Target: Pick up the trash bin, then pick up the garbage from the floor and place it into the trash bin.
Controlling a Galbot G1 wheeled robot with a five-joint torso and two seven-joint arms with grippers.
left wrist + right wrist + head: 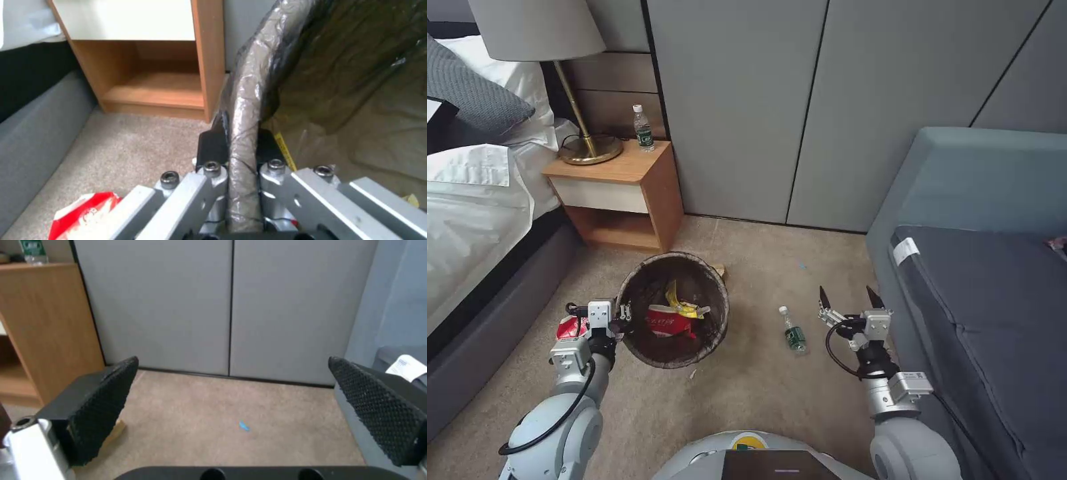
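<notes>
Trash bin point(672, 310) position: held up off the carpet in front of the nightstand point(617, 193), with my left gripper point(622, 312) clamped on its near-left rim. In the left wrist view the two fingers point(212, 146) pinch the bag-covered rim point(242, 133) from inside and outside. A red-and-white carton point(668, 321) and a yellow wrapper point(684, 307) already lie inside.

Step in hand, as I judge it: collect the clear green-labelled bottle point(792, 333), which lies on the floor between the bin and my right gripper point(848, 299). That gripper hovers well above and to the right of the bottle with its jaws spread wide and nothing held.

Procedure I would follow:
1. Hold the left grip constant so the bin mouth stays level.
2. Align the right jaws across the bottle's body, not along its length.
3. Descend until the pads straddle it, then close.

Caution: the bottle is round and may roll on contact. A further red carton point(570, 328) lies on the floor beside my left wrist and remains to be collected.
</notes>
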